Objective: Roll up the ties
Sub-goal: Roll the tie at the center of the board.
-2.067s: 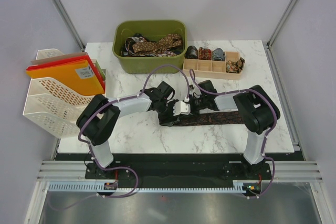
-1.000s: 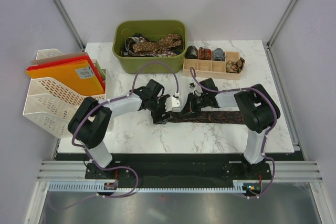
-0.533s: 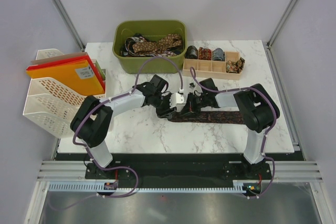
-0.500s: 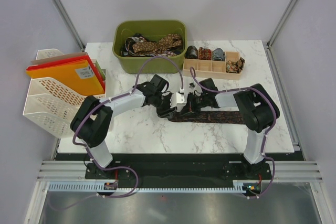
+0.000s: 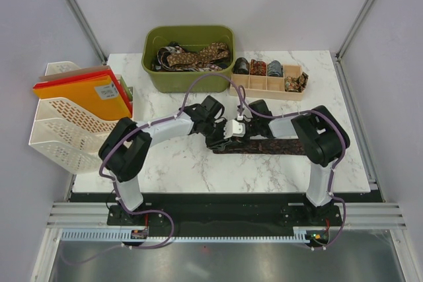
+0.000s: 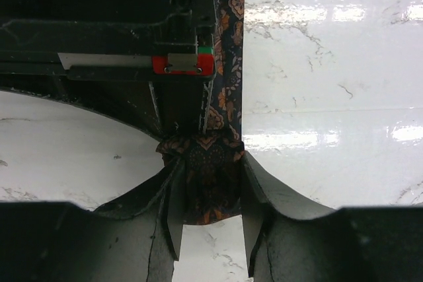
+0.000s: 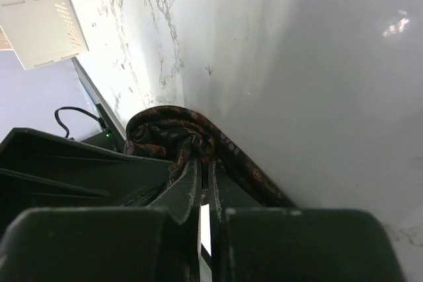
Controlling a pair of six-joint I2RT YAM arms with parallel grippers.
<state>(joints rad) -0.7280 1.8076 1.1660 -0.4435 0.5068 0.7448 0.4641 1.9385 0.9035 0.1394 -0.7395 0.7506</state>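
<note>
One dark brown patterned tie (image 5: 274,146) lies flat across the table's middle, its left end wound into a small roll (image 6: 209,179). In the left wrist view my left gripper (image 6: 210,175) is shut on that roll, one finger against each side. The flat strip (image 6: 229,44) runs away from it past the right gripper's body. My right gripper (image 7: 203,167) is shut on the fabric at the roll's (image 7: 164,135) core, and the strip trails off to the lower right. From above, both grippers (image 5: 225,135) (image 5: 247,131) meet at the tie's left end and hide the roll.
A green bin (image 5: 153,70) of loose ties stands at the back. To its right a wooden divided tray (image 5: 266,86) holds three rolled ties and a loose one. A white file rack (image 5: 66,120) with orange folders sits at the left edge.
My left gripper has moved right, up to the tie's rolled end, and closed round it. The right gripper has stayed pinched on the roll's core.
</note>
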